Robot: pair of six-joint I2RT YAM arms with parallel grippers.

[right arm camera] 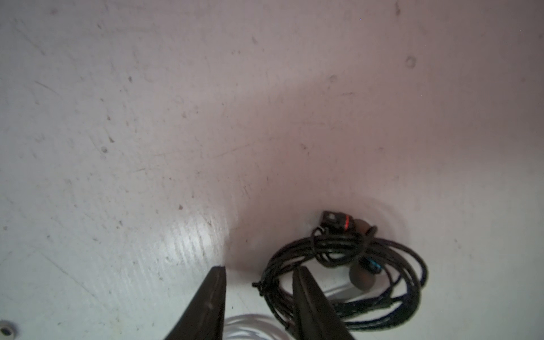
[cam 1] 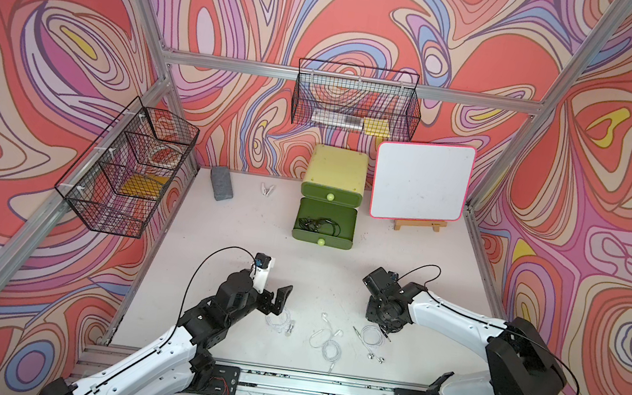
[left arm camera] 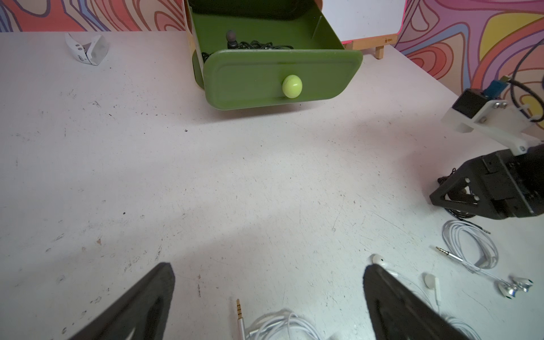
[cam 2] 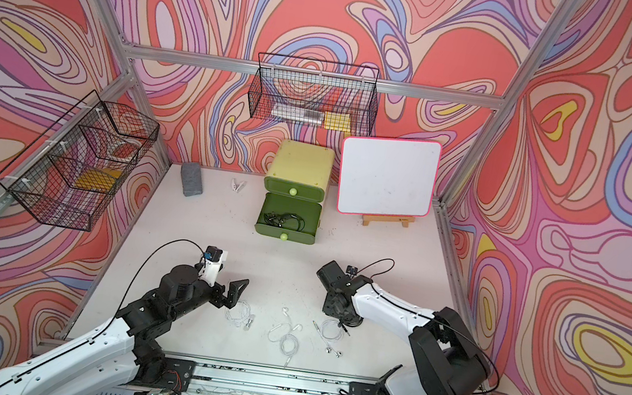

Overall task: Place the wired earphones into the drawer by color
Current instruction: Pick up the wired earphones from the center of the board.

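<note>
The drawer cabinet (cam 1: 337, 168) stands at the back of the table, with its dark-green lower drawer (cam 1: 321, 241) pulled out. Black wired earphones (cam 1: 319, 225) lie inside it. Three white earphone coils lie near the front edge (cam 1: 280, 321) (cam 1: 327, 341) (cam 1: 372, 336). My left gripper (left arm camera: 268, 270) hangs open just above the leftmost white coil (left arm camera: 282, 323). My right gripper (right arm camera: 259, 273) points down at a black earphone coil (right arm camera: 353, 256) on the table. Its jaws stand apart astride the coil's edge, one finger inside the loop. The other finger is clear of the cable.
A whiteboard on a wooden easel (cam 1: 421, 180) stands to the right of the cabinet. A grey block (cam 1: 221, 182) and a white clip (cam 1: 267, 189) lie at the back left. Black wire baskets hang on the back wall (cam 1: 355, 99) and the left wall (cam 1: 129, 168).
</note>
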